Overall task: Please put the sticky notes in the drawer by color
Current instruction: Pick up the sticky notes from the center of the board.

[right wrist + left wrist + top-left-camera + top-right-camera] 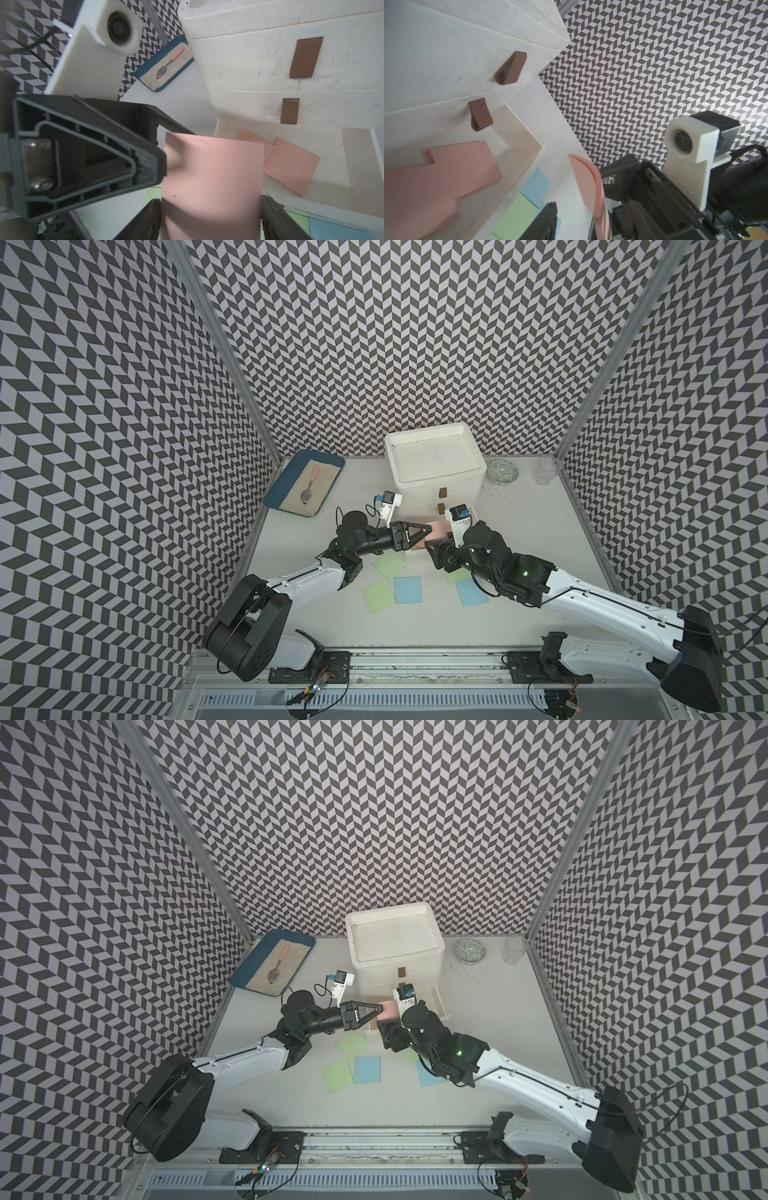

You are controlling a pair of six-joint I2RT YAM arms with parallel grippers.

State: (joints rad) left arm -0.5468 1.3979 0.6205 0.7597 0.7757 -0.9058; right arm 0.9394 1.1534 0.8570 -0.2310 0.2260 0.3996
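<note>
Right fingers [274, 218] grip 1 pink note [212, 176] at the drawer [324, 135] — left fingers [93, 158], spread unclear, crowd it; 2 notes [291, 166] inside.

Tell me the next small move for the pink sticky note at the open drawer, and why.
Probably close the left claw on the edge of the pink sticky note. The right claw pinches that note by its sides, bowing it, at the open bottom drawer where two pink notes already lie. The left claw stands open astride its edge. A second grip could let it go in flat.
</note>
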